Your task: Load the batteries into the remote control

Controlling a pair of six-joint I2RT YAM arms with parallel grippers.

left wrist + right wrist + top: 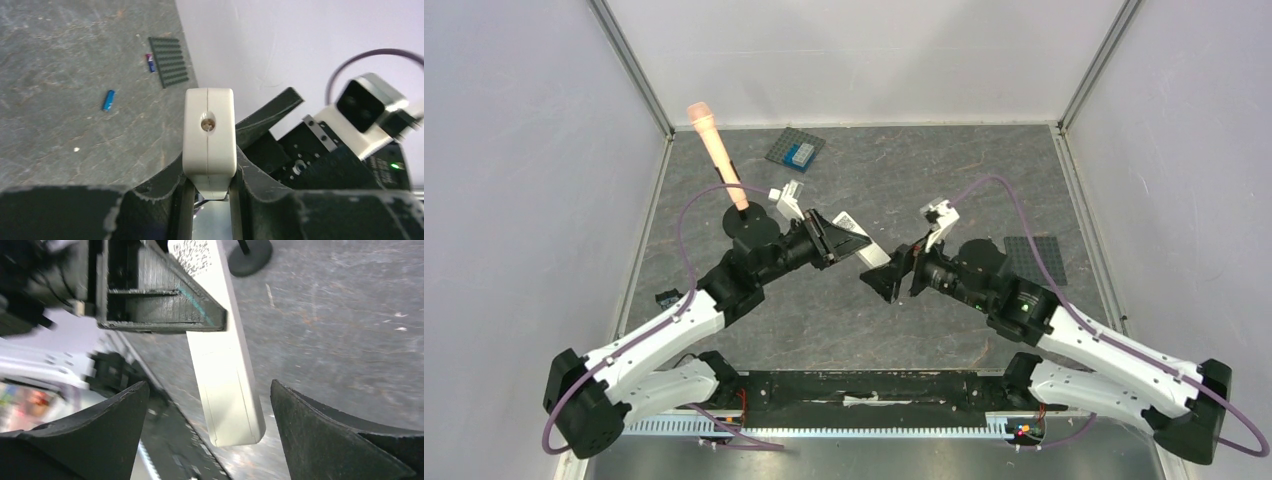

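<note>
The left claw [836, 238] is pinching the remote control [874, 254] around its middle, its two fingers pressed against the long sides. The slim white body juts out towards the right, at the middle of the surface [904, 190]. In the left wrist view the remote's end face shows a small round window, with the black fingers [175, 175] touching the remote on either side. The right claw [892, 272] is spread wide just beside the remote's right end. In the right wrist view that end hangs between its two dark fingertips [125, 410] and touches neither. A printed code label sits on the remote's upper face near the left claw. One blue battery [108, 100] lies flat on the right part of the surface, apart from both claws. A second battery [149, 62] lies just beside the edge of a dark studded plate [170, 61], and I cannot tell if they touch. At the far side a grey studded plate [782, 153] carries a light-blue block [801, 153]. Left of it, a peach-coloured rod [707, 135] stands tilted on a round black base [750, 224].
</note>
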